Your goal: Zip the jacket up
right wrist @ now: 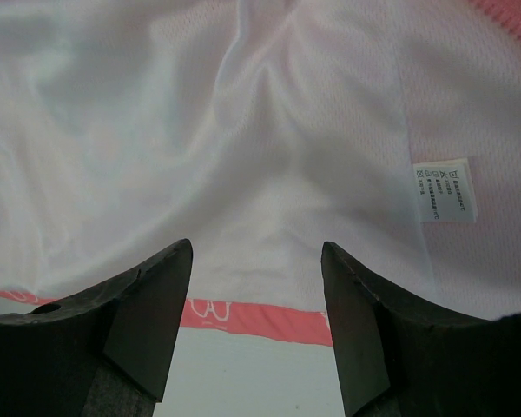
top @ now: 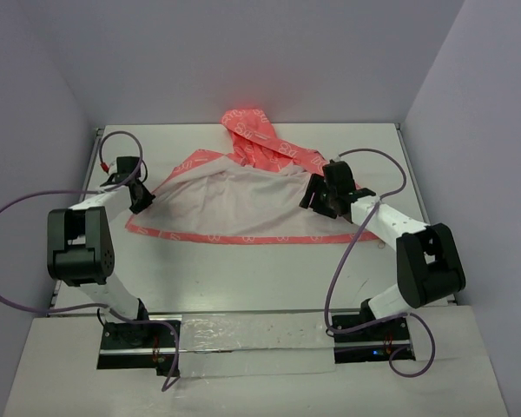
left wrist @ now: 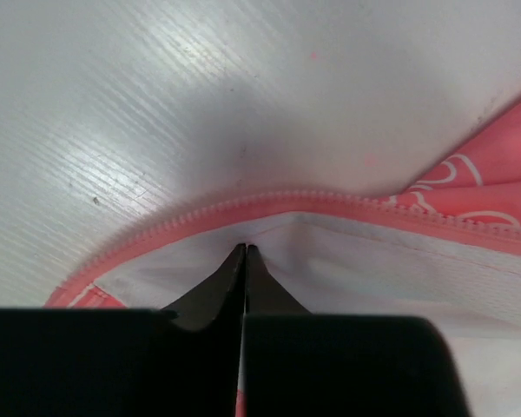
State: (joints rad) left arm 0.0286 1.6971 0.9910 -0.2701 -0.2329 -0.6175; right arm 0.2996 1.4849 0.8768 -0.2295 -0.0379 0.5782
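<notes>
Jacket lies spread open, pale lining up, across the far middle of the table; the hood is bunched against the far edge and the coral hem runs along the near side. Not zipped; no slider or pull visible in any view. Left gripper sits at the garment's left front edge, jaws pressed together, and holding nothing, its tips just over the lining inside the zipper teeth. Right gripper hovers over the right part of the lining, jaws apart and holding nothing, with the care label off to one side. Risks as judged from here: the left pinch is on thin lining rather than on the zipper tape, so a pull could slip free or drag the whole light garment toward the left edge instead of folding the front over. The right jaws, if closed where they hang, would take only loose lining and bunch it, leaving the right zipper edge unfound. With the two front edges well apart and the slider unseen, mating the teeth could misalign or jam on trapped lining.
</notes>
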